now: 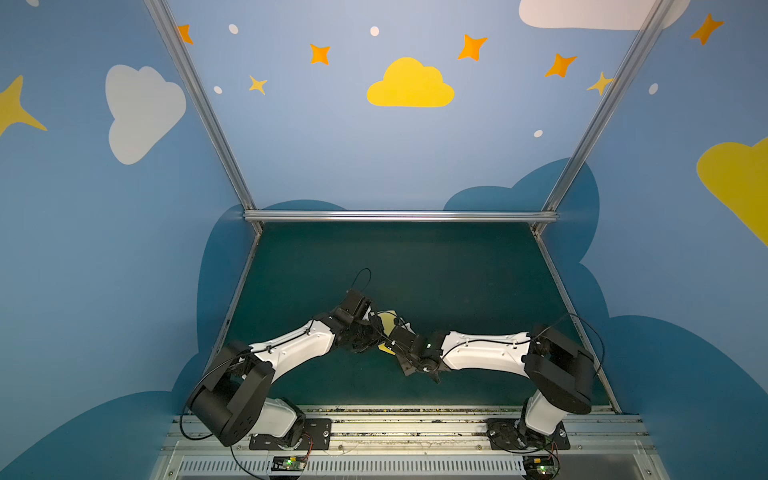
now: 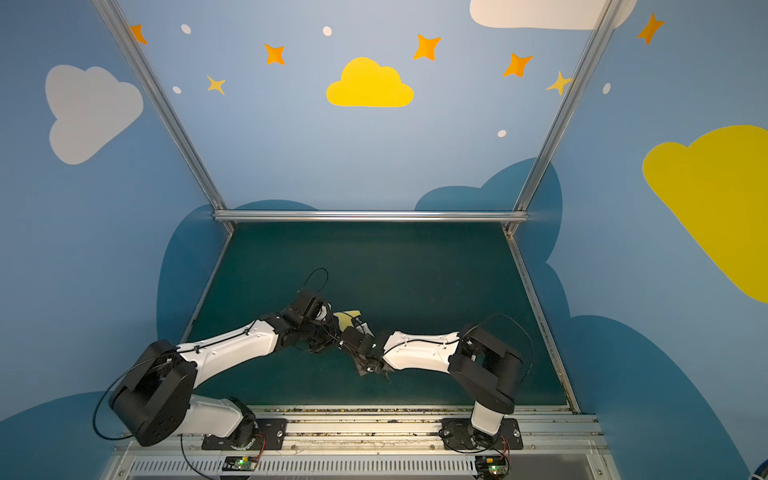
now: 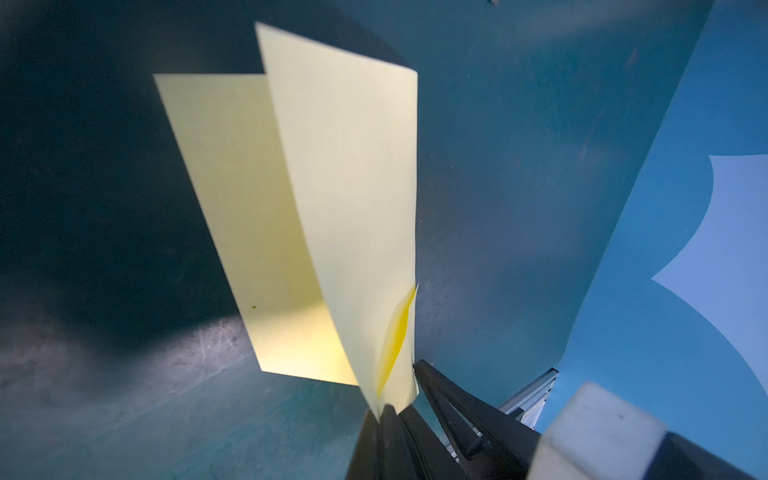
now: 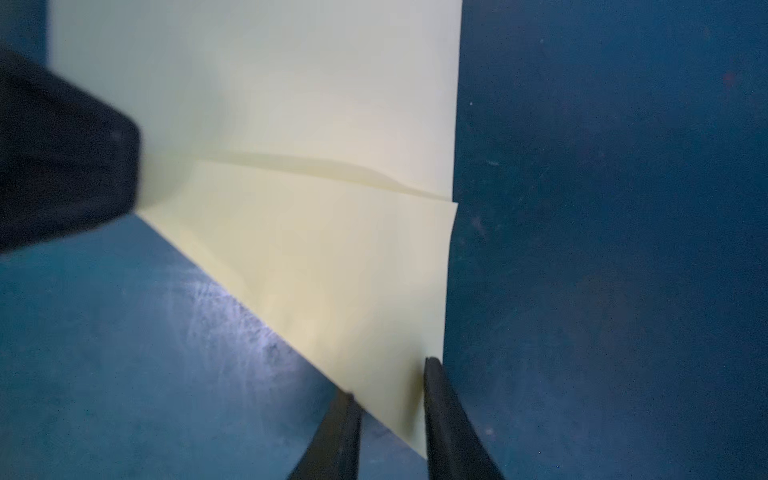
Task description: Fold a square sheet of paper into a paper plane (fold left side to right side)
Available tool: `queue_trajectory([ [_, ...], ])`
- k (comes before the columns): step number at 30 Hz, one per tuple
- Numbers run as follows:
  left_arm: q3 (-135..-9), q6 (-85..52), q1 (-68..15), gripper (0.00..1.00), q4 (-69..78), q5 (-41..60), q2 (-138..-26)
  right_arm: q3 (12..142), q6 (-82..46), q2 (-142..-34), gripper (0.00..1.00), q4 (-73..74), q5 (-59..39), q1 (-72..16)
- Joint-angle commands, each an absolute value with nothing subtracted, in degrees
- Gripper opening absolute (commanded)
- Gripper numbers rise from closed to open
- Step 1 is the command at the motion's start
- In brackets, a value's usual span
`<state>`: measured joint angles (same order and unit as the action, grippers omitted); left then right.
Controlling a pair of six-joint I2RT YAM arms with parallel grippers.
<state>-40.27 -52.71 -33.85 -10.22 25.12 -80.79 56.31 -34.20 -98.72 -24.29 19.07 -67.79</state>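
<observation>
The square sheet of paper (image 3: 353,174) is pale yellow. One half lies flat on the green mat and the other half stands raised over it. My left gripper (image 3: 386,409) is shut on a corner of the raised half. In the right wrist view the sheet of paper (image 4: 316,124) shows a soft crease line, and one corner lies between the parted fingers of my right gripper (image 4: 390,378), which is open. In both top views the two grippers meet at mid-table over the paper (image 1: 386,321) (image 2: 348,318), hiding most of it. No paper plane shape shows.
The dark green mat (image 1: 457,270) is bounded by aluminium rails (image 1: 399,215) and blue painted walls. The arm bases stand on the front rail (image 1: 415,432). A black body, the left gripper, fills a corner of the right wrist view (image 4: 62,153).
</observation>
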Motion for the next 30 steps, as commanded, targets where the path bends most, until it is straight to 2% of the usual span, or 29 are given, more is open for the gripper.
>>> queue_trajectory([
  [1, -41.64, -51.6, -33.57, 0.04, -10.9, 25.71, -80.77, 56.84, -33.87, -99.56, 0.21, -25.69, 20.05, -68.24],
  [10, -42.76, -50.54, -33.01, 0.04, -11.29, 26.59, -81.27, 56.87, -33.68, -100.02, 0.0, -24.85, 18.12, -68.02],
  [11, -43.09, -50.09, -32.75, 0.05, -11.7, 26.62, -81.37, 56.78, -33.66, -100.02, 0.0, -24.56, 17.69, -67.93],
  [15, -44.56, -48.19, -31.26, 0.24, -13.65, 26.9, -81.16, 55.88, -34.27, -99.84, 0.0, -22.93, 15.35, -67.29],
  [17, -45.14, -47.19, -30.32, 0.3, -14.76, 26.78, -80.49, 55.1, -34.66, -99.54, 0.0, -21.98, 14.13, -66.82],
  [21, -45.87, -45.54, -28.32, 0.32, -17.18, 26.02, -78.57, 52.54, -35.84, -98.63, 0.0, -18.7, 10.97, -65.24],
  [30, -44.0, -44.36, -26.62, 0.28, -17.98, 25.55, -76.82, 46.8, -38.87, -97.12, 0.0, -10.52, -0.32, -60.23],
])
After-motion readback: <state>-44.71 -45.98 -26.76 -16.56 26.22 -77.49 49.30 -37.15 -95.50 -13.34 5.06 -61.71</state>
